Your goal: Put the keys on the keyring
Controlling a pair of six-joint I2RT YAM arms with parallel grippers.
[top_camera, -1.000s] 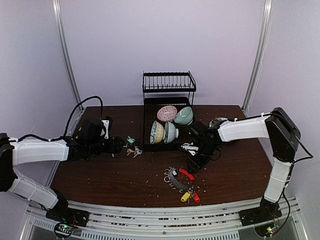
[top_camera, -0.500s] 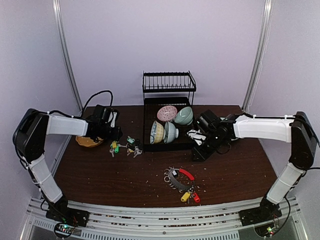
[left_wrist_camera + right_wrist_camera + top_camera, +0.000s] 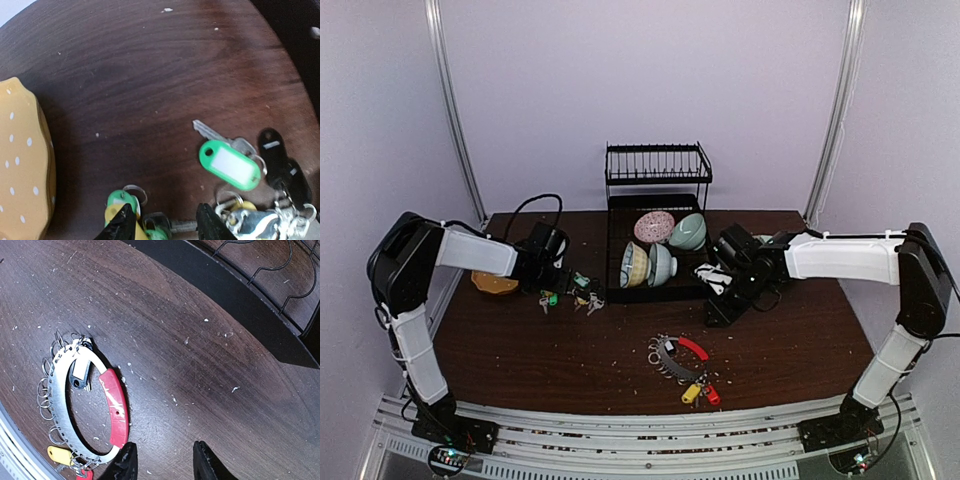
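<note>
Now the keyring lies flat on the worktop, near the front and about in the middle. In the right wrist view, the keyring shows its red part on one side, with lots of little rings hanging off the silver part. A yellow tag and a red tag sit at its front edge. The loose keys lie in a small heap well apart from it, farther back on the left side of the worktop. One key with a green tag lies a little way off from the rest of the heap. The left hand is just above these keys. Its two fingers are spread apart with a small key lying between them, but they are not squeezing it. A yellow dish with white dots sits just beside this hand. The right hand hangs above the bare worktop behind the keyring. It is spread wide too and holds nothing. At the back stands a black rack with some bowls in it.
</note>
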